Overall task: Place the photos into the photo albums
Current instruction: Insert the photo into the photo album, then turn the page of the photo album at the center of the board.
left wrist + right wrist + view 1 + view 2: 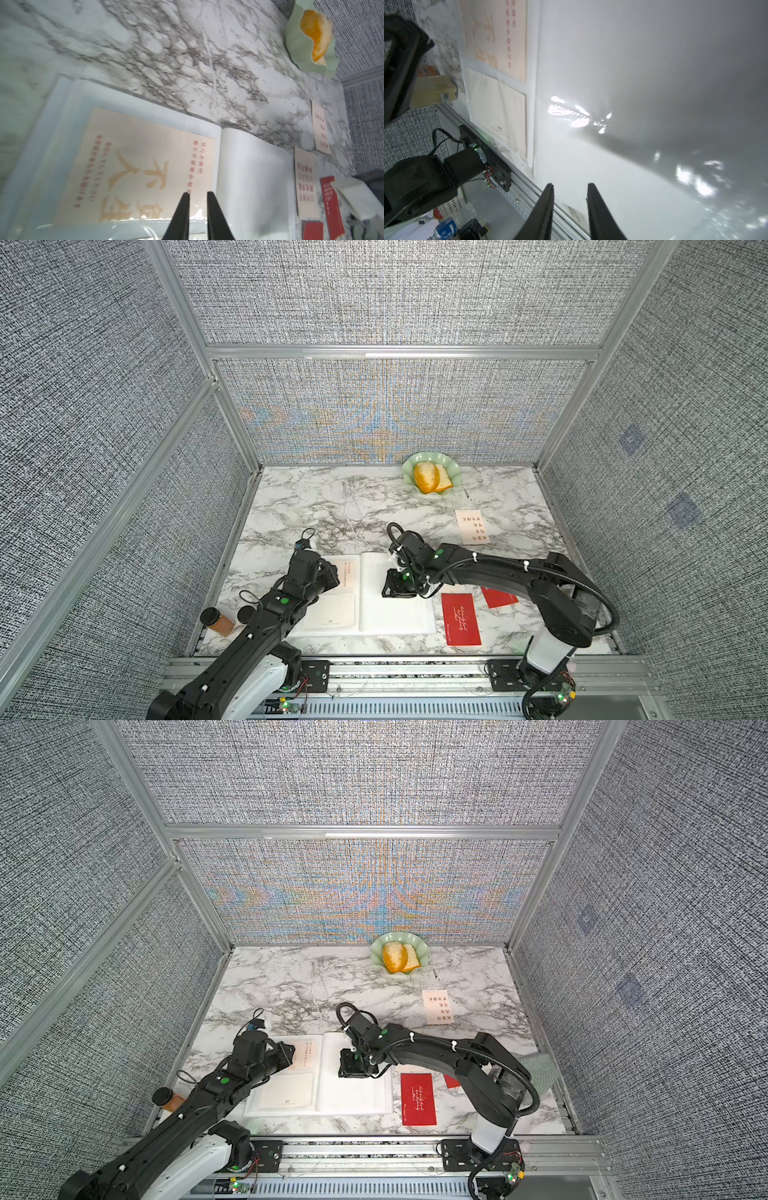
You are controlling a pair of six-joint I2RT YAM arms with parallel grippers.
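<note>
The photo album [395,614] is lying open and flat at the front of the marble surface [316,506]. Two photos are already sitting in the clear pockets on its left page. One is a cream photo [145,166] with red-brown writing, at the far end. The other is a pale photo [330,611], almost blank, at the near end. The right page is showing only white, so I think the job is just partly done.

Other photos are waiting outside the book. A far cream card [473,526] is lying near the green plate [453,472]. A near cream card [305,182] is lying just beside the album. A red card [460,619] is resting next to the album's right edge. A second red card [498,597] is partly hiding under the right arm.

The left gripper [197,194] is hanging over the cream photo. Its fingers are only a little apart and are holding nothing. The right gripper [570,185] is hanging over the white page, parted wider and empty too.

The photos are looking thin, flat and stiff, with square corners. The pockets are shining and crinkling like plastic. The pages are looking smooth and are curving down at the fold. The surface is looking hard, with grey veins. The plate is showing a wavy rim.
</note>
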